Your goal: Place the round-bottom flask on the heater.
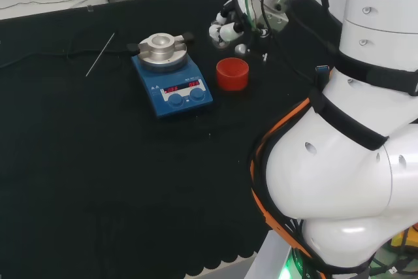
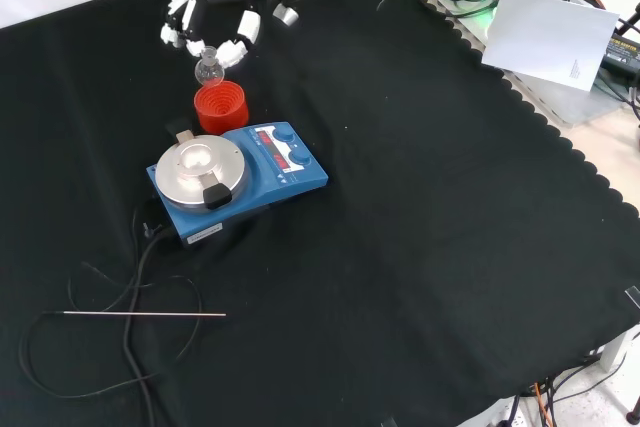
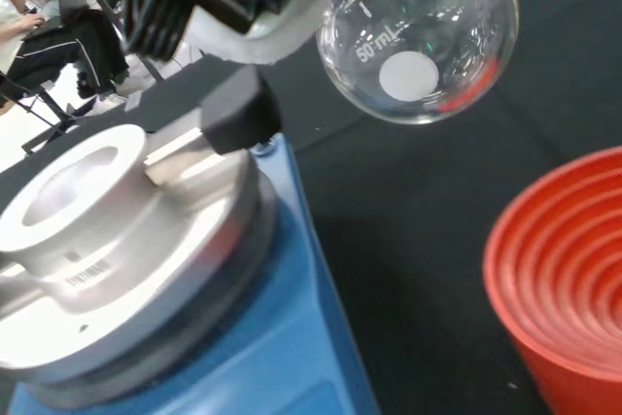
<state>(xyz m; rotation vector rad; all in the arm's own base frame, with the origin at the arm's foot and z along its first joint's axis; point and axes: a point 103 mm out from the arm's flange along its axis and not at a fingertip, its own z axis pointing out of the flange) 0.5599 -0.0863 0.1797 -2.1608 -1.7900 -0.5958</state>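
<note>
- At the far left of the head view a thin metal rod (image 1: 101, 54) lies on the black cloth (image 1: 78, 161), across the heater's cable and out of the way.
- Next comes the heater (image 1: 172, 83), a blue box with two knobs and a round metal block (image 1: 162, 49) on top — its hollow is bare, so the flask is not yet placed.
- Just to its right stands the red ribbed stand (image 1: 232, 73), empty.
- Farther right, the hand (image 1: 230, 29) hangs above the cloth with its fingers curled; in the front view the round-bottom flask (image 2: 209, 69) sits between them, held by the neck, bulb down, just above the red stand.
- From the wrist, the bulb (image 3: 418, 31) hangs clear in the air, beside the block and higher than it.
- Risks, as I judge them: the bulb could clip the block's black handle (image 3: 239, 116) on the way across, or meet the rim instead of the hollow and tip — and glass let go before it is seated could roll off.
</note>
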